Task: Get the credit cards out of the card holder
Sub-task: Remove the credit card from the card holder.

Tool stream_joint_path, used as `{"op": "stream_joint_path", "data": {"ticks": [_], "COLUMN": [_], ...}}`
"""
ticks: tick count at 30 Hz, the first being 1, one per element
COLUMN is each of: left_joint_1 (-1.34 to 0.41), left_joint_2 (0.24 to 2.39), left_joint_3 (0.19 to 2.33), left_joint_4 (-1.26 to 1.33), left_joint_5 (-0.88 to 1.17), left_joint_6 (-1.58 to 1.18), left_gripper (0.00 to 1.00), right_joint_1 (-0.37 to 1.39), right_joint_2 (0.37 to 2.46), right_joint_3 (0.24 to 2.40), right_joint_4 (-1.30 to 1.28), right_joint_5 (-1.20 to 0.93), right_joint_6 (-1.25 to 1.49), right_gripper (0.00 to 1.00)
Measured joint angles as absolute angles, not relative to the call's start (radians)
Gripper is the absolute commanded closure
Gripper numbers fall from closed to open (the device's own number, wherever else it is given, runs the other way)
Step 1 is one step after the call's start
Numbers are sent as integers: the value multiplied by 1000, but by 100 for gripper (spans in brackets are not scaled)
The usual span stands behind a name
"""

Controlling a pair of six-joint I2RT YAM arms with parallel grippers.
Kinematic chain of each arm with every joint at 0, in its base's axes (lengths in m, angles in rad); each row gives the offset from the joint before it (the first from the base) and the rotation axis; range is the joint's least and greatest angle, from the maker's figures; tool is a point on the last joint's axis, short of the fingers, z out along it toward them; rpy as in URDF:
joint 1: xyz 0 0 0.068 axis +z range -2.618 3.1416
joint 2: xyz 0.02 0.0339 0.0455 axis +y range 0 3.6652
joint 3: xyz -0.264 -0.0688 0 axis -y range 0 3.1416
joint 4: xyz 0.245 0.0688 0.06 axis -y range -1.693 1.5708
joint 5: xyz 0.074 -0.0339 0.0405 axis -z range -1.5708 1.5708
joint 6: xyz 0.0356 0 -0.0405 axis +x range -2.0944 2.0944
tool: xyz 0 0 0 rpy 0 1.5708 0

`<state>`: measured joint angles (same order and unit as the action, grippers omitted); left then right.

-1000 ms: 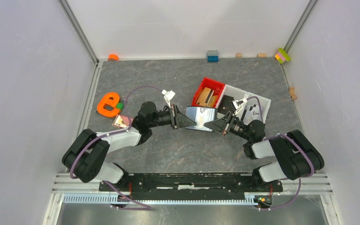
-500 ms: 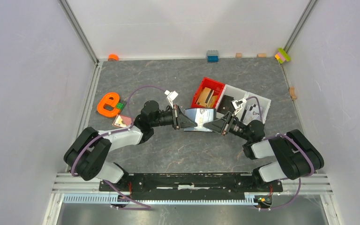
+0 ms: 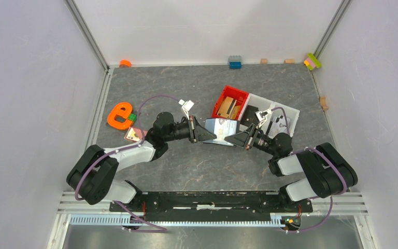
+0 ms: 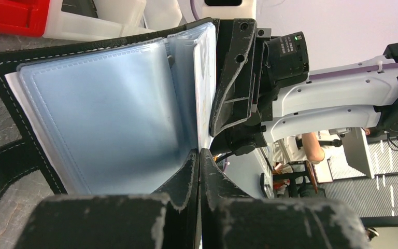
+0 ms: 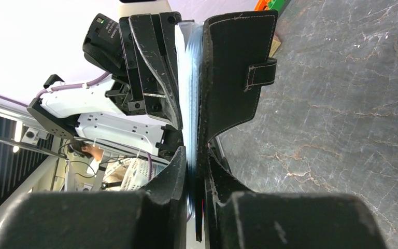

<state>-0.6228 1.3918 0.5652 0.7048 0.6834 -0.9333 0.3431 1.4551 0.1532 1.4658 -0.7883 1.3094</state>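
We see the card holder held open between the two arms over the middle of the table, just on our side of the red bin. A second ago the left end effector had its fingers parted at the holder's near edge. Now they are clenched, and that is the one real change (the holder itself sits where it did in the overhead view).

From the left wrist, the left end effector has its two fingers pressed flat together at the lower edge of the cloudy blue sleeves. We cannot tell whether a sleeve, a card edge or nothing at all is caught between them.

The right end effector is clamped on the opposite side. The black cover and the stack of sleeves run down between its fingers, and the snap strap hangs free.

We cannot pick out the credit cards as separate things; any left would be inside those sleeves. We judge that the left arm has just made its pinch for a pull while the right braces. If the pinch holds only plastic, a pull will tug the whole card holder and free nothing.
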Motion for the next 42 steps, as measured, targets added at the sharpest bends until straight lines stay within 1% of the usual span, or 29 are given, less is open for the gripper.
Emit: {"op": "stream_joint_path", "data": {"ticks": [4,14,18,22,27,33,36,42], "left_joint_1": [-621,-590,-585,-584,-584,-584,-585,-587], "left_joint_2": [1392,1378,1375,1375,1379,1398,1418,1443], "left_joint_3": [565,531,518,517,517,517,517,519], "left_joint_4": [706,736,769,782,789,804,818,842], "left_joint_5": [683,683,683,686,688,695,709,718], "left_joint_6": [-934,-936,-949,-955,-959,-962,-969,-983], "left_gripper": [98,98,98,98,91,88,83,84], "right_joint_1": [340,329,326,326,325,325,325,332], "right_joint_2": [1455,1468,1468,1469,1469,1472,1475,1481], "right_joint_3": [153,152,152,152,152,152,152,153], "right_joint_4": [1466,1466,1466,1466,1466,1466,1466,1466], "right_joint_5": [-788,-789,-789,-789,-789,-790,-793,-799], "right_joint_6": [1319,1343,1349,1357,1364,1365,1365,1365], "right_gripper": [93,94,97,98,96,96,94,93]}}
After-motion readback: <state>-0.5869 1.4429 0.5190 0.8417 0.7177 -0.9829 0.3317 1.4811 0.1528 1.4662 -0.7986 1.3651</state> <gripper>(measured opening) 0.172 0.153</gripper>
